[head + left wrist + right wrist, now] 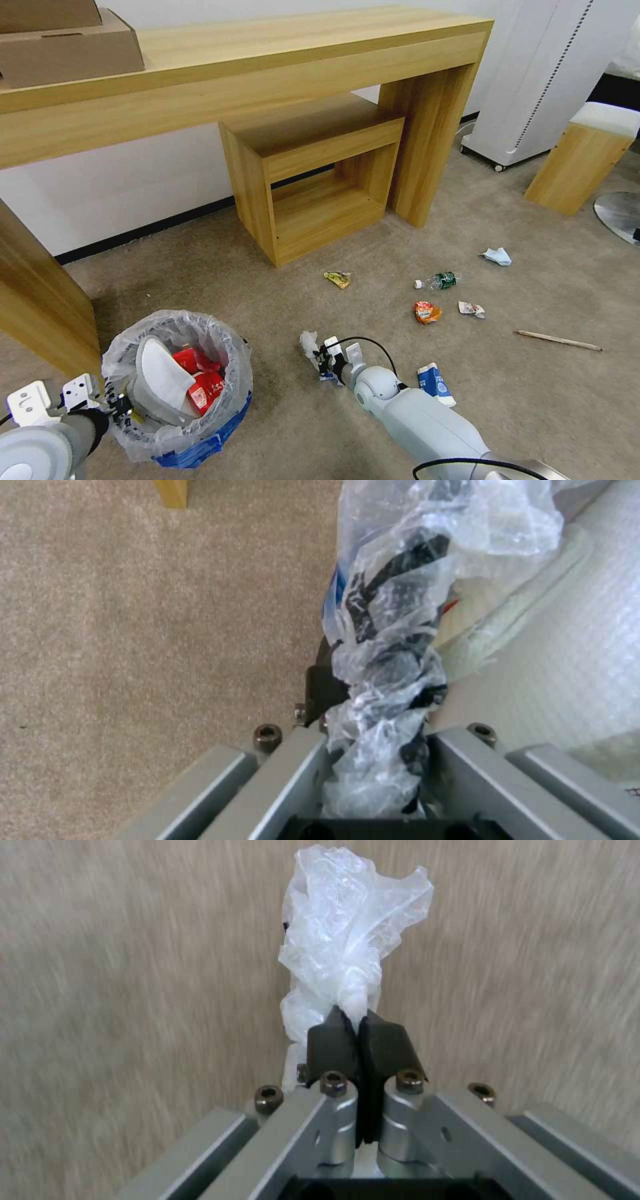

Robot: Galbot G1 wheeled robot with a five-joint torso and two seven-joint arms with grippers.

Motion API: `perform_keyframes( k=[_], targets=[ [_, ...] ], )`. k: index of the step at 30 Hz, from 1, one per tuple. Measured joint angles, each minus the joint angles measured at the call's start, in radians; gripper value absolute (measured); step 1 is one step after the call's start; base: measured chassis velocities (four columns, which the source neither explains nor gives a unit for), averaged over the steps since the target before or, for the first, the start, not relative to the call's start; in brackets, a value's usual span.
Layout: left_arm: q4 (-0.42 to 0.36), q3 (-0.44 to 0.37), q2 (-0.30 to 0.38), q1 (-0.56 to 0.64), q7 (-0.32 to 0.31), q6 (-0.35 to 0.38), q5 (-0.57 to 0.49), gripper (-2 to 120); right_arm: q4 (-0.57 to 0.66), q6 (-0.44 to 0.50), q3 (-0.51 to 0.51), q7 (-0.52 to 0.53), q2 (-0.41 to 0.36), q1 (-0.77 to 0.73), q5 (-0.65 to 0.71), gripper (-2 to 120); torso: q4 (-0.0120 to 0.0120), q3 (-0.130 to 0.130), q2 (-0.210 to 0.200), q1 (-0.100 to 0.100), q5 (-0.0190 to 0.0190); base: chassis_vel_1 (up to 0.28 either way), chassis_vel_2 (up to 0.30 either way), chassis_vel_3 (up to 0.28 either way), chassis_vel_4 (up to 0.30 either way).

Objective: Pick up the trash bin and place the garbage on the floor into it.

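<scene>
Your left tool [121,405] was clamped on the bin [179,387] rim to carry it; right tool [325,361], beside the bin, pinched a crumpled plastic bag to drop in.

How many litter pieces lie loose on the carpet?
7: yellow wrapper, bottle, blue tissue, orange wrapper, white wrapper, stick, blue carton beside the right arm. Others may hide behind it.

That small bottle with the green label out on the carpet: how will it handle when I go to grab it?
The bottle lies on its side on the carpet, so a nudge may roll it. Clear plastic and small, it is probably light and may crush under a hard pinch. Gripping across the body looks safer.
</scene>
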Motion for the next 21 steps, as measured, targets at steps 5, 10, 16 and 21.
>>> perform_keyframes(
  k=[5, 10, 16, 21],
  targets=[
    [-0.012, -0.006, 0.008, 0.008, -0.002, 0.003, -0.014, 0, 0.162, 0.215, 0.112, -0.160, -0.038, -0.017, -0.027, 0, -0.0001, 0.000, 0.000, 0.000, 0.0001, 0.000, 0.000, 0.000, 0.000],
    [-0.024, -0.017, 0.011, 0.023, -0.005, 0.004, -0.021, 0, 0.330, 0.447, 0.156, -0.506, -0.115, -0.023, 0.077, 0, 0.0001, 0.000, 0.000, 0.000, 0.0000, 0.000, 0.000, 0.000, 0.000],
    [-0.036, -0.023, 0.011, 0.044, -0.007, 0.006, -0.023, 0, 0.524, 0.436, 0.138, -0.644, -0.157, -0.024, 0.272, 0, -0.0003, 0.000, 0.000, 0.000, -0.0002, 0.000, 0.000, 0.000, 0.000],
    [-0.046, -0.031, 0.005, 0.068, -0.009, 0.009, -0.015, 0, 0.638, 0.387, 0.099, -0.635, -0.132, 0.020, 0.348, 0, 0.0001, 0.000, 0.000, 0.000, 0.0000, 0.000, 0.000, 0.000, 0.000]
  ],
)
